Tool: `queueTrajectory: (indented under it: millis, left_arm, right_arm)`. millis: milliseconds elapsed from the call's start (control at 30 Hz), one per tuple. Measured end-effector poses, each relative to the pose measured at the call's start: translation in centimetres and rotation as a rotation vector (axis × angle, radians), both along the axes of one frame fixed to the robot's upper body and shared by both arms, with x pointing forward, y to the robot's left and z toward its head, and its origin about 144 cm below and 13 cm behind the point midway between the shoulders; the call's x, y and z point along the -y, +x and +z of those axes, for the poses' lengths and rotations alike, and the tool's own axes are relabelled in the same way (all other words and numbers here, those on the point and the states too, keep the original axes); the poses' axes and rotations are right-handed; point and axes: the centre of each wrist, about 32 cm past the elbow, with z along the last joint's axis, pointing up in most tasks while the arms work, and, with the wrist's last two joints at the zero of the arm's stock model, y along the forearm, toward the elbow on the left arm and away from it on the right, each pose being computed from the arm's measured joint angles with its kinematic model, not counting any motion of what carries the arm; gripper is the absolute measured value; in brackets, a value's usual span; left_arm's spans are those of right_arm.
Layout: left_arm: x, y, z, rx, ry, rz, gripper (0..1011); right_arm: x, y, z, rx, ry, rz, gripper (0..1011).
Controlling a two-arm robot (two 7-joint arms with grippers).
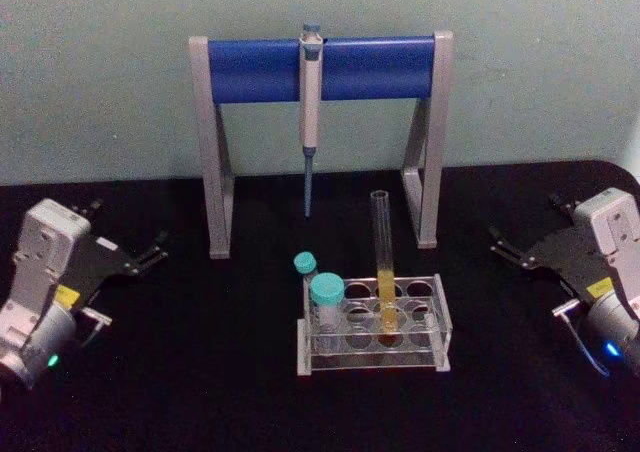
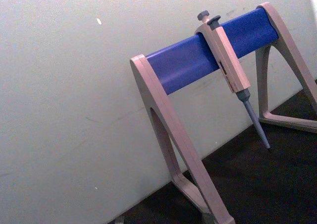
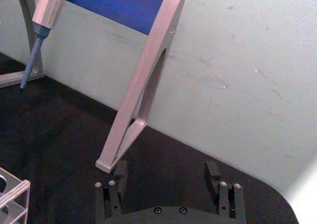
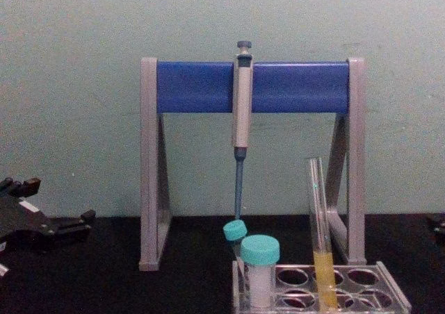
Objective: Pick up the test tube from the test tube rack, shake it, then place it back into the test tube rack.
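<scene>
A long glass test tube [image 1: 382, 242] holding yellow liquid stands nearly upright in the clear test tube rack [image 1: 441, 318] at the middle of the tabletop [image 1: 200, 372]. The right pincer [image 3: 166, 168], fingers spread, sits nearer, with the tube to its left. The left pincer [image 1: 127, 227], also spread, lies farther off.

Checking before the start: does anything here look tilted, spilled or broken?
The long tube leans slightly in the rack, and the rear teal-capped tube tilts too. No spill shows. The left gripper and right gripper sit parked aside.
</scene>
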Motion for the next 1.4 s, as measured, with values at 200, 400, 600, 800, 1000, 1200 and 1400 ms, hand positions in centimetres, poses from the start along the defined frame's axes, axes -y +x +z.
queueTrajectory:
  millis: [200, 400, 600, 800, 1000, 1200, 1400]
  left_arm:
    - [0.00, 0.00, 0.00, 0.000, 0.000, 0.000, 1010]
    - [0.00, 0.00, 0.00, 0.000, 0.000, 0.000, 1010]
    - [0.00, 0.00, 0.00, 0.000, 0.000, 0.000, 1010]
    - [0.00, 0.00, 0.00, 0.000, 0.000, 0.000, 1010]
    - [0.00, 0.00, 0.00, 0.000, 0.000, 0.000, 1010]
    - [0.00, 0.00, 0.00, 0.000, 0.000, 0.000, 1010]
    - [0.00, 0.00, 0.00, 0.000, 0.000, 0.000, 1010]
  right_arm:
    - [0.00, 0.00, 0.00, 0.000, 0.000, 0.000, 1000]
    - [0.00, 0.00, 0.00, 0.000, 0.000, 0.000, 1000]
    - [0.00, 0.00, 0.00, 0.000, 0.000, 0.000, 1000]
    - [0.00, 0.00, -0.01, 0.000, 0.000, 0.000, 1000]
    - [0.00, 0.00, 0.00, 0.000, 0.000, 0.000, 1000]
    - [0.00, 0.00, 0.00, 0.000, 0.000, 0.000, 1000]
    - [0.00, 0.00, 0.00, 0.000, 0.000, 0.000, 1000]
